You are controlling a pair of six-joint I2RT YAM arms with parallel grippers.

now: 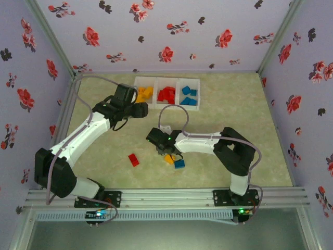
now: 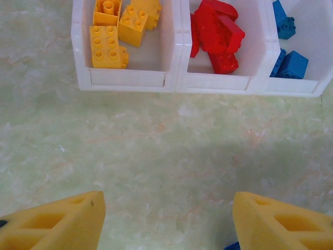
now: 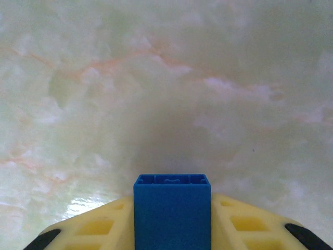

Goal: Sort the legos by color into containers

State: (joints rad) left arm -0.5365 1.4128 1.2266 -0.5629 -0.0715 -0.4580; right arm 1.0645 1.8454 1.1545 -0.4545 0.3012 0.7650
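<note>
Right fingers (image 3: 93,229) are clamping a blue brick (image 3: 173,213) between them, bottom centre of the right wrist view. Left fingers (image 2: 57,221) are standing wide apart with nothing between them. They're hovering over bare desk (image 2: 166,156), just short of the containers (image 2: 171,83) at the top of the left wrist view.

Risks we're watching:
- The brick is sticking out past the fingertips, so the hold looks to be on its rear part. We're judging it could twist or slip during the lift or a fast swing.
- An orange brick (image 1: 169,159) is lying just beside the right fingers, lower middle of the top view. The lift could be dragging or flicking it.
- The blue compartment (image 2: 291,86) is sitting at the right end of the row, directly next to the red one. A release too far left would be putting blue among red.

Around: yellow, red and blue are sitting left to right in the row. A red brick (image 1: 134,160) is lying loose, lower left of centre, apart from both arms. The left arm (image 1: 88,130) is reaching toward the yellow end, so we're reading the route to the blue end as open.
</note>
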